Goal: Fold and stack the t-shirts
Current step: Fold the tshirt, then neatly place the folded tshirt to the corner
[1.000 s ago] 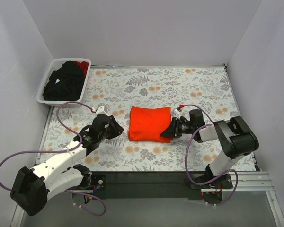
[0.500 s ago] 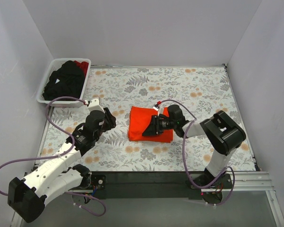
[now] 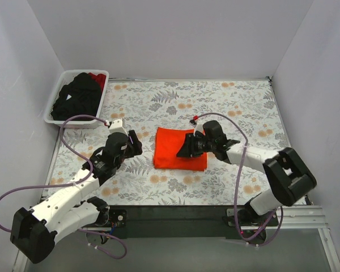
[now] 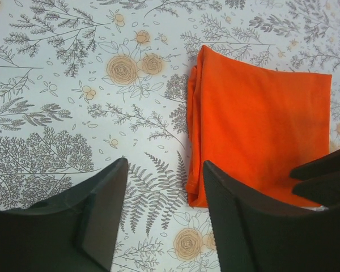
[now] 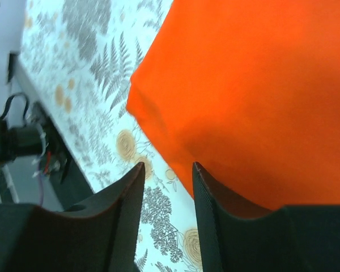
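Smoothing suits the folded orange t-shirt [image 3: 167, 150] — left gripper [image 4: 164, 170] and right gripper [image 5: 168, 167] gape empty, so press lightly, never drag.

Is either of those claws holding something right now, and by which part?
Nothing is held. The left end effector and right end effector stand open, and the orange t-shirt lies ungripped.

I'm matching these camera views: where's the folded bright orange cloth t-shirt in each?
Top external: folded bright orange t-shirt at table centre.
Left wrist: t-shirt right of centre.
Right wrist: t-shirt fills upper right.
Shared landmark: the floral-print table covering.
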